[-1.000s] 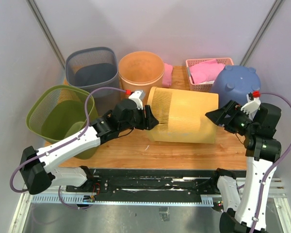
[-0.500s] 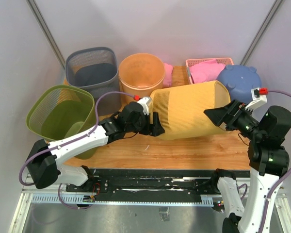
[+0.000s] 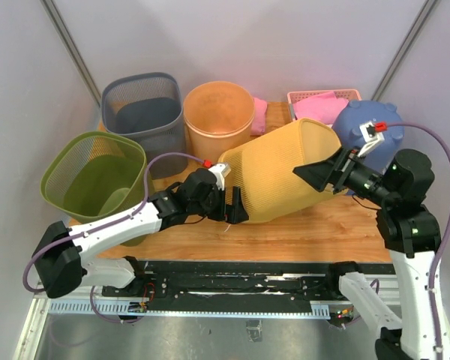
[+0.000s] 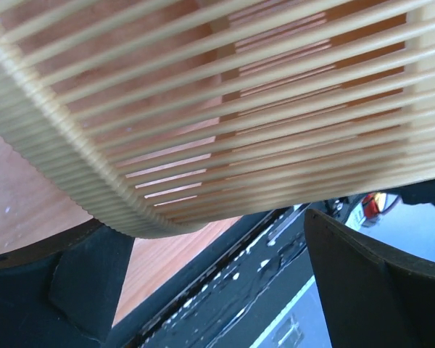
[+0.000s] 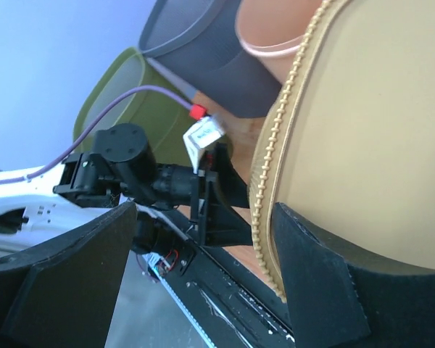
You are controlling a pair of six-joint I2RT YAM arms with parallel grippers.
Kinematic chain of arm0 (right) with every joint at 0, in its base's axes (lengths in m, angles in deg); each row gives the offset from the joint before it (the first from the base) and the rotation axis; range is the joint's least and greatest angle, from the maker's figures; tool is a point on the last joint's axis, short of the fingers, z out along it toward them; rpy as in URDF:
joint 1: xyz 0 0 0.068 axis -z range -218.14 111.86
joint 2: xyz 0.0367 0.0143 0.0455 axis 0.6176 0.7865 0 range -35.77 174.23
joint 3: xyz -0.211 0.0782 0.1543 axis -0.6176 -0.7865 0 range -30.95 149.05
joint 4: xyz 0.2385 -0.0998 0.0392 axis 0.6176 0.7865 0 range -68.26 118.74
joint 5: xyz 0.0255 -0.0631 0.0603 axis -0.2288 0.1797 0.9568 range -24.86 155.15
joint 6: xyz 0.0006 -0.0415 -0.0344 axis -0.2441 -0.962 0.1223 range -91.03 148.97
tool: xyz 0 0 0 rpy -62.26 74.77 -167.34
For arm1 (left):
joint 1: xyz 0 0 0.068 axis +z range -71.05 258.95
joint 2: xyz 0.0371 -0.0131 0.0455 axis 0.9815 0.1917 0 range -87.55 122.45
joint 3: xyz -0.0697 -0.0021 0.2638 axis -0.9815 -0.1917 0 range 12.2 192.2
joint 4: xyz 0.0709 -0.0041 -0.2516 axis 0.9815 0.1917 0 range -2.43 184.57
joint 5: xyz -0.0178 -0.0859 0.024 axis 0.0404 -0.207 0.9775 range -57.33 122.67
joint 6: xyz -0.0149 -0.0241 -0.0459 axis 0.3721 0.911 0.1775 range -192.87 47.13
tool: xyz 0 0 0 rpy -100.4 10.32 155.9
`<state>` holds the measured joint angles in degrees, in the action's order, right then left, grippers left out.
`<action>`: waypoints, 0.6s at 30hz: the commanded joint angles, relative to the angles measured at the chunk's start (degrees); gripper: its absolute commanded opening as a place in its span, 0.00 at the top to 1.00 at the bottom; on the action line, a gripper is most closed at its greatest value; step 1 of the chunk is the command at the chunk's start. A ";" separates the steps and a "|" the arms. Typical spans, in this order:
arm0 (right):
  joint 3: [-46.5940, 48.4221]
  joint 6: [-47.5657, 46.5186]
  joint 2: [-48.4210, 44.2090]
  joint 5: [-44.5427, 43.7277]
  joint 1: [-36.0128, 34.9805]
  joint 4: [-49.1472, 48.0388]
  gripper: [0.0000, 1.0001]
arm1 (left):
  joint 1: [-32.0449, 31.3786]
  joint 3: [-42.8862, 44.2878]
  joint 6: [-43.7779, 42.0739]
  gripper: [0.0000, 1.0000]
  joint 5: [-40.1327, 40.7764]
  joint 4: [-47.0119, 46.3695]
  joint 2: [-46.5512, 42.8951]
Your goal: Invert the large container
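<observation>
- Top view: the yellow container (image 3: 281, 169) lies tilted in the middle, rim near-left, base far-right. I judge it light, stiff and ribbed.
- Left wrist: the left gripper (image 4: 210, 239) sits low at the rim, jaws spread, clamping nothing.
- Right wrist: the right gripper (image 5: 203, 210), raised, is part shut against the base.

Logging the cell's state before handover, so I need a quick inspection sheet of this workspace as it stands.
Surface: wooden tabletop, crowded along the back.
Job's things: yellow slatted container tilted, open end low on the wood, closed base raised; not yet inverted.
Clutter: green bin, grey bin, orange bucket, pink basket, blue container.
Grippers: left gripper open at the low rim; right gripper part shut at the raised base.
Cables: purple cable arching over each arm; no snag seen.
Surroundings: plain grey walls.
</observation>
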<state>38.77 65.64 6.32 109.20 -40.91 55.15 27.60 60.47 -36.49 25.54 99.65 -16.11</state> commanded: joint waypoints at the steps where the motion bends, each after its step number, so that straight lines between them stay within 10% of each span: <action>1: -0.45 0.44 4.57 -8.47 -13.43 -3.46 0.23 | -1.36 -0.64 -0.81 0.01 1.01 2.15 -4.09; 18: 4.19 -4.31 14.03 -15.79 -26.78 -6.27 0.22 | -1.38 -4.66 3.25 0.01 8.23 13.10 -16.70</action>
<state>41.87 62.21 17.62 92.72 -63.42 47.39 26.79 56.12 -34.74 31.18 114.49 -31.06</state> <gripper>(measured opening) 0.781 0.991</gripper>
